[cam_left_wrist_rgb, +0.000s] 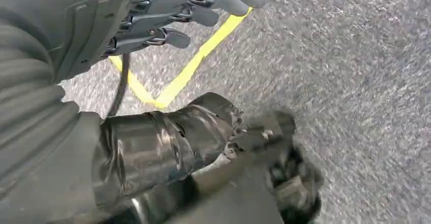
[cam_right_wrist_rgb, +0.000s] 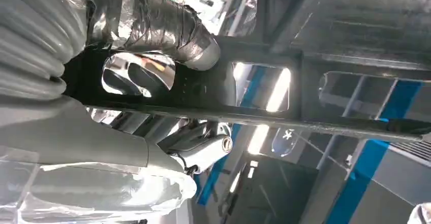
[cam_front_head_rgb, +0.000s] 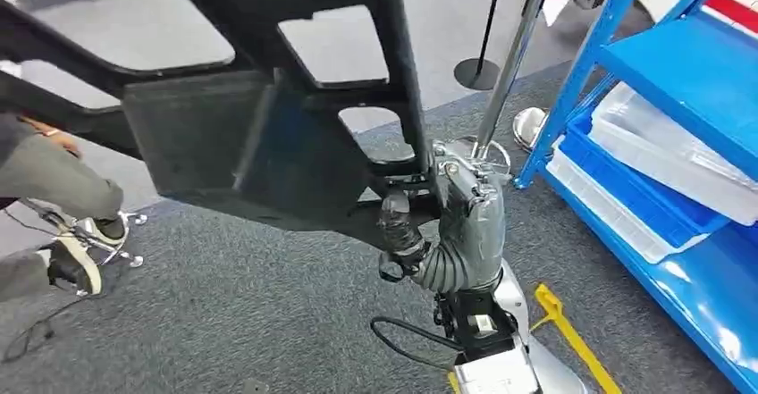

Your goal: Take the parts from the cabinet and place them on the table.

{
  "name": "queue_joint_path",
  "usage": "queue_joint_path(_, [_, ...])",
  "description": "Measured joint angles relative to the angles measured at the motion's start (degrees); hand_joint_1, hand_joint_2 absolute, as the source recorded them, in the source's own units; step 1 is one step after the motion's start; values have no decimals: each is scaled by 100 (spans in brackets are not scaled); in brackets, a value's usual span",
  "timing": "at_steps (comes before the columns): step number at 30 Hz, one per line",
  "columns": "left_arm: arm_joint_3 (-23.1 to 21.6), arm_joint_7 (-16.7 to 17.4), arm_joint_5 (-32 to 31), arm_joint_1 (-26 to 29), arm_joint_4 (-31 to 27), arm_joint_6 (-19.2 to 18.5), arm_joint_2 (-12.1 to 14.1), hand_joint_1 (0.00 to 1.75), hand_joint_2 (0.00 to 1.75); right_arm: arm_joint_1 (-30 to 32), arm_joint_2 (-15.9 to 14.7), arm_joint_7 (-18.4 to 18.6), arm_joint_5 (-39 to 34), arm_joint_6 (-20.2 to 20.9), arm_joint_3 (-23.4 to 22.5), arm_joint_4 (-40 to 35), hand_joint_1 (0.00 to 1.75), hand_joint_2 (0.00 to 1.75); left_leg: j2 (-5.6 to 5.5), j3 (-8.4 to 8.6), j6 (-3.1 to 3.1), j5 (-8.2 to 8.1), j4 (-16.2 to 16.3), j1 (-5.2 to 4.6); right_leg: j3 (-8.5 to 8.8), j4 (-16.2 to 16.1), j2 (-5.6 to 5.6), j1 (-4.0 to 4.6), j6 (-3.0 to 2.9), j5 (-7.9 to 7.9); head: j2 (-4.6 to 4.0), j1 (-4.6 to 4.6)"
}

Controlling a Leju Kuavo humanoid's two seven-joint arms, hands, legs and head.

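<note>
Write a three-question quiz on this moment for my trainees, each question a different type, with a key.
1. True or false: the right hand grips the large black part.
2. Multiple choice: what lies on the lower level of the blue rack? A) a clear plastic tray over a blue bin B) a red toolbox C) stacked cardboard boxes
3. Fill in: in the left wrist view, the left hand holds nothing and hangs over grey carpet marked with ____ tape.

Key: 1 true; 2 A, the clear tray sits over the blue bin; 3 yellow.
</note>
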Motion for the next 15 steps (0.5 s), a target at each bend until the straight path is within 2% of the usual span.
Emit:
queue_joint_path(1, [-27, 17, -17, -32, 0, -11, -2, 0, 175, 14, -11, 19, 17, -11, -6, -13, 175, 175, 32, -185, -25, -113, 347, 31, 10, 0, -99, 8, -16, -12, 0, -15])
queue_joint_path(2, [-55, 28, -35, -47, 0, -20, -5, 0, 175, 18, -20, 33, 24, -17, -6, -15, 175, 175, 50, -303, -36, -147, 557, 36, 19, 1, -167, 12, -10, -23, 0, -15])
queue_joint_path(3, [-79, 42, -35, -48, 0, -20, -5, 0, 175, 24, -26, 39, 33, -22, -6, -24, 175, 175, 73, -316, -36, -80, 548, 52, 27, 3, -246, 12, -10, -40, 0, -18])
queue_joint_path(4, [-84, 59, -35, -39, 0, -24, -5, 0, 175, 26, -39, 41, 41, -26, -6, -35, 175, 175, 94, -233, -30, 52, 374, 55, 38, 4, -307, 17, -1, -53, 0, -20])
queue_joint_path(5, [-84, 63, -41, -36, 0, -28, -5, 0, 175, 36, -44, 55, 52, -28, -9, -48, 175, 175, 135, -46, -2, 290, -5, 54, 61, 3, -370, 17, 12, -65, 0, -22])
queue_joint_path(6, [-84, 74, -59, -42, 0, -42, -5, 0, 175, 46, -44, 79, 81, -28, -9, -68, 175, 175, 242, 241, 41, 540, -517, 29, 97, 0, -436, 21, 25, -86, 0, -22])
queue_joint_path(7, [-94, 90, -102, -70, 0, -55, -5, 0, 175, 60, -44, 114, 125, -31, -11, -94, 175, 175, 577, 435, 101, 573, -937, -40, 132, -6, -497, 32, 49, -111, 0, -20])
queue_joint_path(8, [-128, 109, -122, -117, 0, -68, -5, 0, 175, 79, -46, 142, 155, -33, -15, -111, 175, 175, 622, 484, 143, 520, -991, -119, 133, -9, -553, 79, 89, -135, 0, -15])
queue_joint_path(9, [-149, 131, -142, -150, 0, -76, -11, 0, 175, 86, -55, 168, 188, -37, -24, -127, 175, 175, 533, 459, 185, 528, -981, -111, 145, -32, -612, 77, 113, -133, 0, 2])
queue_joint_path(11, [-169, 164, -164, -147, 0, -87, -15, 0, 175, 90, -61, 184, 230, -39, -33, -140, 175, 175, 419, 443, 221, 510, -985, -121, 202, -72, -721, 79, 162, -149, 0, 0])
queue_joint_path(12, [-175, 184, -184, -141, 0, -87, -15, 0, 175, 96, -61, 205, 245, -44, -41, -160, 175, 175, 309, 571, 267, 547, -1081, -94, 244, -88, -773, 115, 225, -193, 0, 2])
queue_joint_path(13, [-178, 194, -203, -117, 0, -87, -40, 0, 175, 110, -74, 223, 260, -50, -52, -168, 175, 175, 256, 605, 289, 561, -1144, -60, 266, 12, -480, 59, 245, -252, 0, 53])
queue_joint_path(14, [-180, 203, -223, -126, 0, -87, -42, 0, 175, 114, -79, 232, 286, -70, -59, -192, 175, 175, 203, 631, 321, 557, -1168, -44, 137, 264, -237, 64, 243, -409, 0, 50])
queue_joint_path(15, [-182, 210, -225, -154, 0, -85, -39, 0, 175, 131, -90, 249, 301, -85, -74, -205, 175, 175, 136, 627, 373, 563, -1166, -47, -109, 715, -102, 78, 225, -623, 0, 59])
